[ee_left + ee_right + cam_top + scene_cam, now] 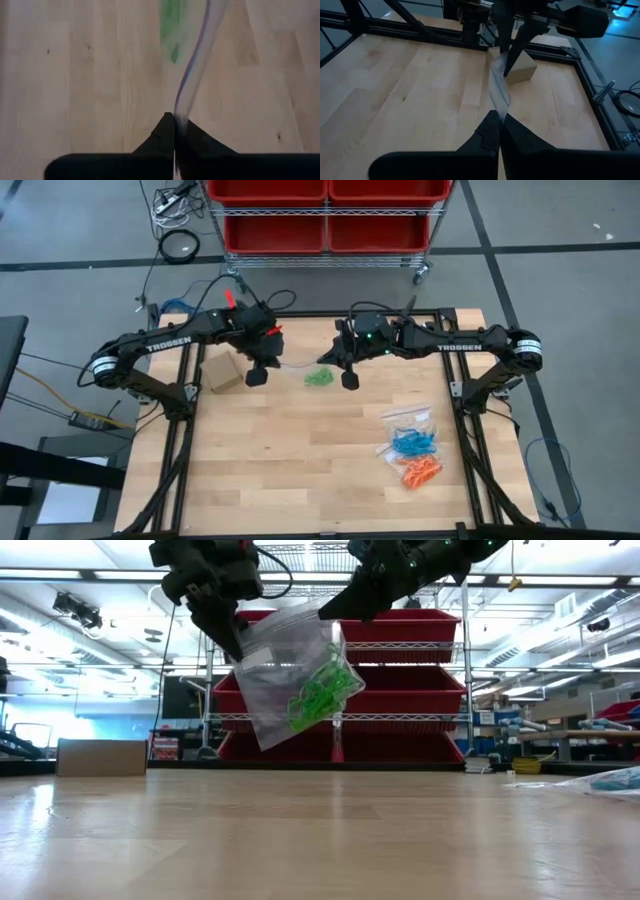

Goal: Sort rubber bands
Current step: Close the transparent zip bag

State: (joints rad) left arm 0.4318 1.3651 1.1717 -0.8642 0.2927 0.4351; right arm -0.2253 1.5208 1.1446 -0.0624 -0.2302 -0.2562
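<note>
- Both my grippers were up off the table near 12 o'clock, holding one clear bag (285, 680) between them with the green bands (322, 692) inside.
- Left gripper (256, 376): fingers pinched fully together on the bag's edge at its 9 o'clock side. The left wrist view showed the film curving out from between the tips.
- Right gripper (349, 379): fingers also pinched together, on the opposite edge of the same bag.
- Progress, my read: greens looked bagged, bunched in the bag's lower corner in the low view. I couldn't tell if the bag's mouth was sealed.
- Blue bands (412, 443) and orange bands (420, 471) sat in separate piles at about 4 o'clock on the table (300, 470), with more clear bags (405, 418) around them. I couldn't tell whether those piles were inside bags or just lying on them.
- Left to do, as I judged it: set the green bag down, then deal with blue and orange if they were still loose.
- A small cardboard box (223, 373) stood just beside my left gripper, at 10 o'clock on the table; it could catch the bag if I swung that way.
- Red bins (400, 630) on a rack stood behind the table, well apart from the work.
</note>
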